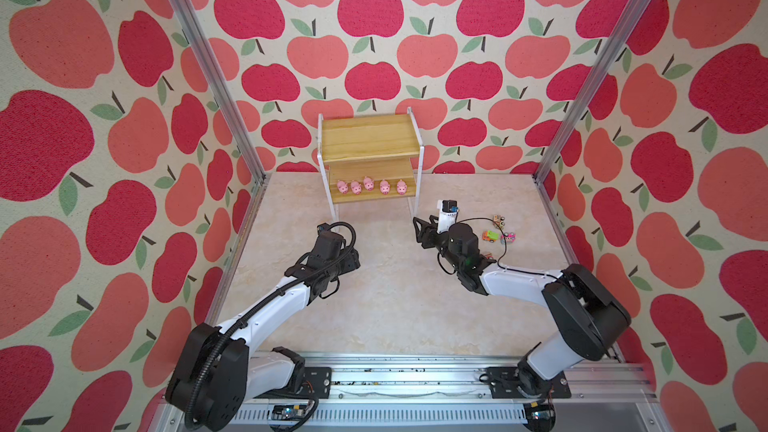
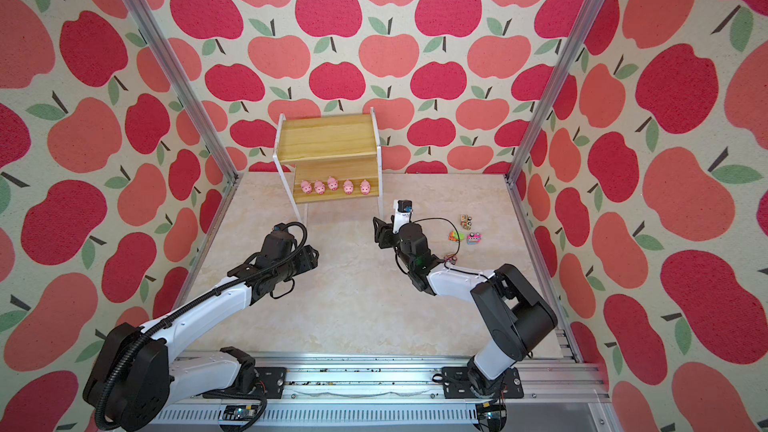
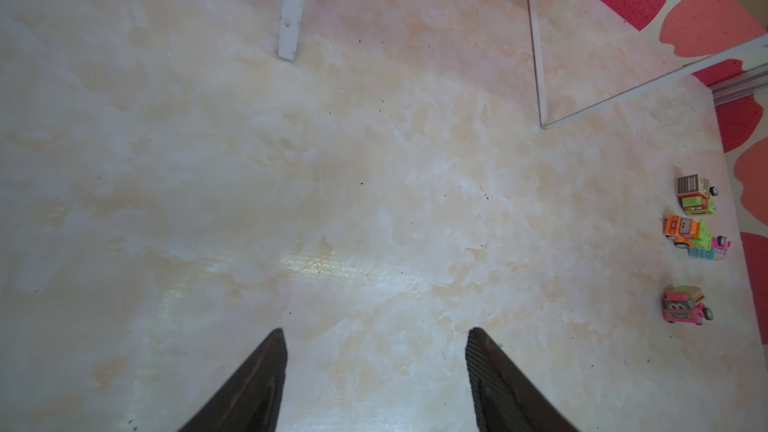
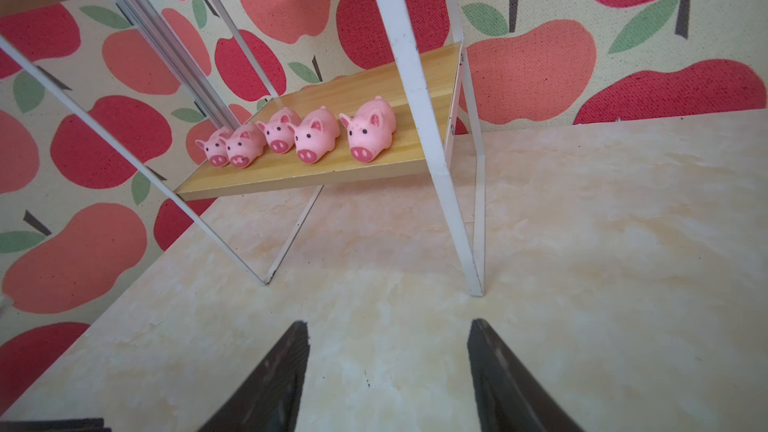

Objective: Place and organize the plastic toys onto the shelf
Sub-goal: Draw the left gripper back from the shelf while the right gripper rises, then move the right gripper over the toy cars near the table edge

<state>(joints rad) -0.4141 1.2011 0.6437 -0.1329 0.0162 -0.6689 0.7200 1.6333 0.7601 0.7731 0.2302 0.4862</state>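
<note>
In both top views I see five pink pig figures (image 1: 369, 183) (image 2: 332, 183) on the lower board of the far two-tier wooden shelf (image 1: 370, 139) (image 2: 328, 139); bright toy trucks (image 1: 490, 236) (image 2: 456, 236) lie right of it. Left wrist: left gripper (image 3: 377, 330) partly spread, empty. Right wrist: right gripper (image 4: 389, 321) likewise.

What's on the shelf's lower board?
Five pink pigs in a row on the lower board, snouts forward. The upper board covers its back part in both top views.

Pink pigs (image 4: 316, 135), yellowish shelf (image 1: 370, 139), red apple-print walls (image 1: 83, 139).
</note>
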